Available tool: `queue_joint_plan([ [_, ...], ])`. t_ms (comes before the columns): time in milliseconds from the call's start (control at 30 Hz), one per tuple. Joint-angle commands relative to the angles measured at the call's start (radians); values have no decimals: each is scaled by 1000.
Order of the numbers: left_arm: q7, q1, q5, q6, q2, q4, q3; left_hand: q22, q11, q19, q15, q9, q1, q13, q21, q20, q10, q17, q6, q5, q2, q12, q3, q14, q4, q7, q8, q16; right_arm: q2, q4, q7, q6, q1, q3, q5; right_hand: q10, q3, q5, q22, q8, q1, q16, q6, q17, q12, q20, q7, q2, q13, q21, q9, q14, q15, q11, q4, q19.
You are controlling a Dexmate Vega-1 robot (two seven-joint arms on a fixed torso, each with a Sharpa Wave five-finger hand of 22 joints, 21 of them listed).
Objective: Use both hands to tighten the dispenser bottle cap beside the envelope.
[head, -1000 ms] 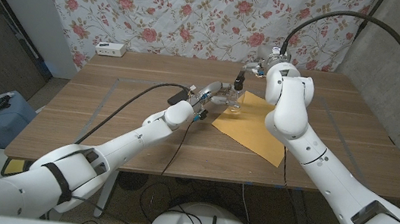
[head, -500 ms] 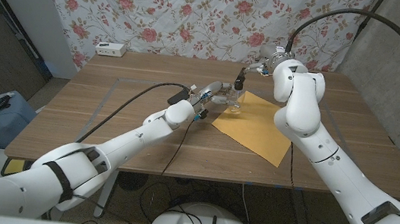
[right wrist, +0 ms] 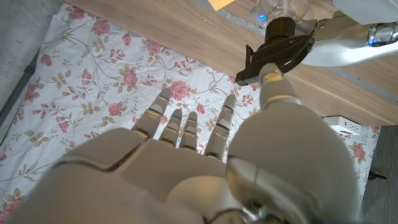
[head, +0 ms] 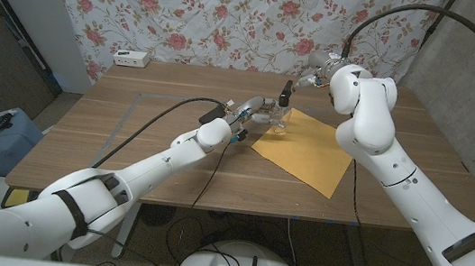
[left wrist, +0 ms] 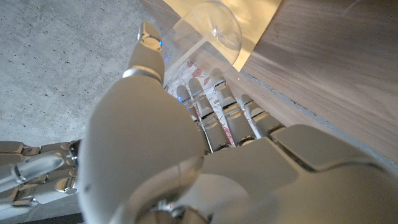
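- The small clear plastic dispenser bottle (head: pixel 279 120) with its black pump cap (head: pixel 286 92) stands upright at the far left corner of the flat tan paper envelope (head: pixel 303 150), its base on or just at the envelope's edge; which of the two I cannot tell.
- The bottle's long axis is vertical, so the cap sits directly above the body and the nozzle juts sideways, as the right wrist view (right wrist: pixel 273 53) shows.
- The robot's left hand (head: pixel 258 110) reaches in from the side away from the envelope's middle, its white fingers (left wrist: pixel 205 106) wrapped against the clear bottle wall (left wrist: pixel 205 34); it appears to grasp the body and steady it.
- The right hand (head: pixel 312 79) hangs beyond and above the envelope's far corner, just beside the cap. In its wrist view the fingers (right wrist: pixel 186 127) are spread with nothing in them, while the thumb tip (right wrist: pixel 270 78) lies close against the cap's top; whether it touches I cannot tell.
- The relation that matters: the cap lies just ahead of the right thumb, slightly below it, while the left hand is already on the bottle below.
- Judged from this, the right hand must close around the cap from the side and turn it about the upright axis.
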Motion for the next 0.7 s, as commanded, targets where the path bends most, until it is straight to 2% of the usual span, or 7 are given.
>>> queue_joint_plan([
  [33,-7,-20,2,1,-15,24,9,2,-15,9,-79,4,-97,241,-2,-50,81,4,154,5,127,7,97,14,89,38,7,6,-73,-1,-10,42,44,-10,127,-37,12,11,1,-3,31,0,-48,4,0,2,-1,-7,2,-1,3,-30,10,-1,-1,-15],
  [100,-8,-24,4,0,-18,31,11,2,-15,9,-80,4,-97,241,-2,-50,80,4,155,5,127,6,97,12,89,39,7,5,-84,0,-13,46,52,-14,145,-47,14,13,1,-2,36,-1,-57,4,0,3,-1,-8,2,-2,3,-38,12,7,0,-19],
  [300,-10,-31,5,1,-24,37,15,2,-17,9,-79,4,-97,241,-2,-49,79,3,155,5,125,6,97,13,89,38,7,5,-109,10,-2,53,86,-32,199,-85,18,19,1,-1,51,-1,-93,5,0,10,-2,-12,2,-4,3,-68,24,2,4,-41],
  [400,-12,-33,5,3,-25,38,17,2,-15,9,-79,4,-97,241,-2,-48,81,4,154,5,126,7,97,13,89,38,7,5,-118,16,2,56,107,-48,214,-106,19,21,1,-1,56,-1,-111,6,-1,11,-1,-14,2,-4,2,-80,28,12,6,-51],
  [500,-13,-36,6,4,-26,40,18,2,-15,9,-80,4,-96,241,-2,-48,81,3,156,5,126,6,98,12,89,38,7,4,-124,24,2,61,126,-64,226,-123,19,22,1,-2,59,1,-130,6,0,15,-1,-16,1,-4,2,-88,33,4,8,-58],
  [700,-16,-38,7,8,-27,40,21,2,-15,9,-80,4,-96,242,-2,-48,82,4,156,5,127,7,98,12,89,39,7,5,-133,42,12,72,165,-99,230,-130,19,23,1,0,60,0,-136,7,1,15,-2,-16,1,-3,2,-97,36,6,10,-62],
])
